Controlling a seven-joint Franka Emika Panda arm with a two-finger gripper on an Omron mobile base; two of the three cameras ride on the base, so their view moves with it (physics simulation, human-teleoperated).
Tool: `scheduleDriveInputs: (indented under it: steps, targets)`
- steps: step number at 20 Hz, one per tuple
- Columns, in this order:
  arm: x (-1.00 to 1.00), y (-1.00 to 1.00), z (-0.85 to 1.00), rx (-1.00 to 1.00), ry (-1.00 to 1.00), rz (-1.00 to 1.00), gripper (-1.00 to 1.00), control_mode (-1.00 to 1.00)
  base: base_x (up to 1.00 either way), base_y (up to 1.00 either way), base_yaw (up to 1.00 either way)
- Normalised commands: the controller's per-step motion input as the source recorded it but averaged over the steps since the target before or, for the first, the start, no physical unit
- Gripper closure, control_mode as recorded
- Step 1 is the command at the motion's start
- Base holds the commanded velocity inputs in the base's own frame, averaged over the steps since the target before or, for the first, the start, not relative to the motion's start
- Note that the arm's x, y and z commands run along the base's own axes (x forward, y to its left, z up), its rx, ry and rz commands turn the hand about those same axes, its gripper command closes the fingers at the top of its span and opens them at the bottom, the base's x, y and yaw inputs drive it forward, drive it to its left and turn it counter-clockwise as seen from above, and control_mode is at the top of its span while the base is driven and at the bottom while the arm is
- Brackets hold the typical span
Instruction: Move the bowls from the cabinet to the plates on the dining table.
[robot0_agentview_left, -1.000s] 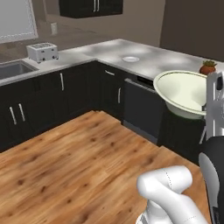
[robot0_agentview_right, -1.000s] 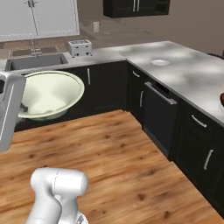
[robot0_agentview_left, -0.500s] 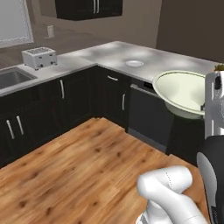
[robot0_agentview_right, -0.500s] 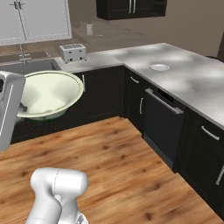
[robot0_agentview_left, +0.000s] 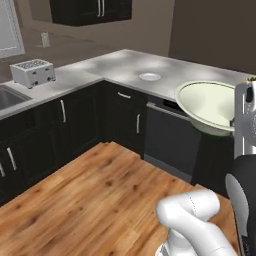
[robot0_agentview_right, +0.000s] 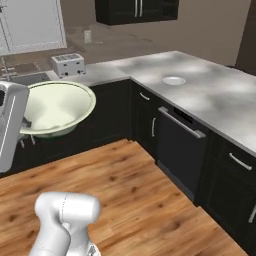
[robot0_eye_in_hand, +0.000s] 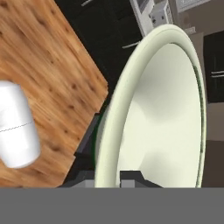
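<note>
My gripper (robot0_eye_in_hand: 109, 177) is shut on the rim of the cream-white bowl (robot0_eye_in_hand: 166, 113), with one dark fingertip inside the rim and one outside. The bowl (robot0_agentview_left: 210, 105) hangs tilted in the air at the right of the left base view, in front of the counter corner, and at the left of the right base view (robot0_agentview_right: 55, 107). A dark green band shows under its rim. A dark wall cabinet (robot0_agentview_left: 90, 10) with vertical silver handles hangs above the counter, also visible from the right (robot0_agentview_right: 137, 10). The dining table and the plates on it are out of view.
An L-shaped grey counter (robot0_agentview_left: 115, 62) on dark base cabinets carries a silver toaster (robot0_agentview_left: 32, 72) and a small white dish (robot0_agentview_left: 150, 76). A sink (robot0_agentview_left: 5, 97) lies at the far left and a dishwasher front (robot0_agentview_left: 170, 140) stands below the counter. Wooden floor (robot0_agentview_left: 90, 200) spreads in front.
The whole scene has shifted in both base views, so the base has moved and the counter looks nearer. The bowl stays in the same grip and place relative to the arm.
</note>
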Motion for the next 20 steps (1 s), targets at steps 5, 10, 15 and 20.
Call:
scheduleDriveInputs:
  steps: [5,10,15,20]
  targets:
    - [0.0,0.0,0.0,0.0,0.0,0.0,1.0,1.0,0.7,0.11,-0.18]
    - [0.0,0.0,0.0,0.0,0.0,0.0,1.0,1.0,0.74,0.18,-0.17]
    - [0.0,0.0,0.0,0.0,0.0,0.0,1.0,1.0,0.73,0.16,-0.16]
    - [0.0,0.0,0.0,0.0,0.0,0.0,1.0,1.0,0.73,0.14,-0.16]
